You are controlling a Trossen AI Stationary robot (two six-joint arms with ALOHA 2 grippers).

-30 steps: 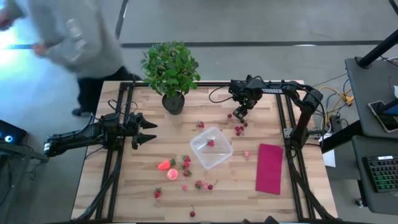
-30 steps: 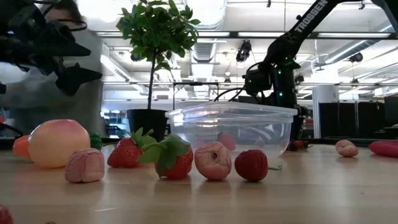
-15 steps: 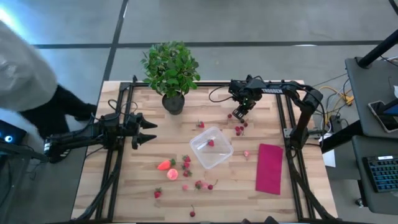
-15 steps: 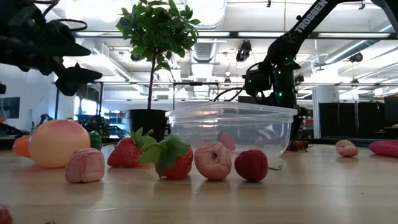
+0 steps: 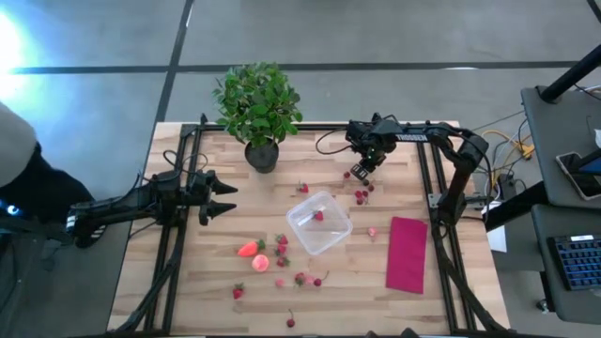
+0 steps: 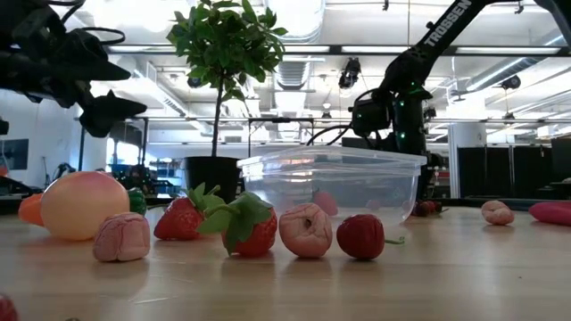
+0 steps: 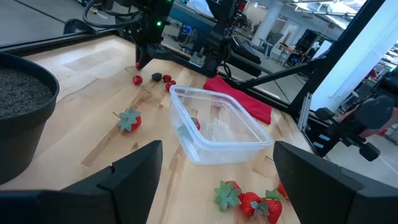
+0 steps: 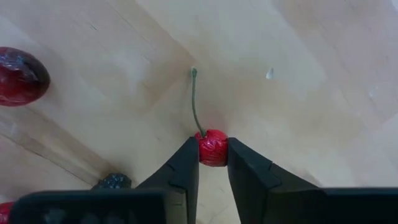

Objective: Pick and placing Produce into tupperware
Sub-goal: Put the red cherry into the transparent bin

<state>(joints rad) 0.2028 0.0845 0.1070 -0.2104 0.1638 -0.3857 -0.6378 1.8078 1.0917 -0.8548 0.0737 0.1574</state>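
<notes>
We see the right end effector (image 8: 212, 163) clenched on a small red cherry with a thin green stem (image 8: 212, 148), its two dark fingers (image 8: 185, 165) pressing the fruit from either side just above the pale wooden surface (image 8: 298, 68). In the high view this end effector (image 5: 358, 172) sits toward the far right part of the surface, beyond the small clear plastic square container (image 5: 319, 222), and the cherry itself is too small to make out there.

The container stands near the middle of the surface and holds one red berry (image 5: 318, 216) (the left wrist view shows it too, partly blurred by the plastic wall). More small red fruits (image 5: 361, 196) lie loose between the container and the right end effector; others (image 5: 302, 279), with a larger orange-red strawberry (image 5: 249, 249) and a round pink-orange fruit (image 5: 260, 263), lie on the near side.

The left end effector (image 5: 225, 199) waits over the left edge, fingers spread apart and gripping nothing. A flat magenta cloth (image 5: 407, 253) lies to the right, and a leafy potted plant (image 5: 258, 108) stands at the far edge.
</notes>
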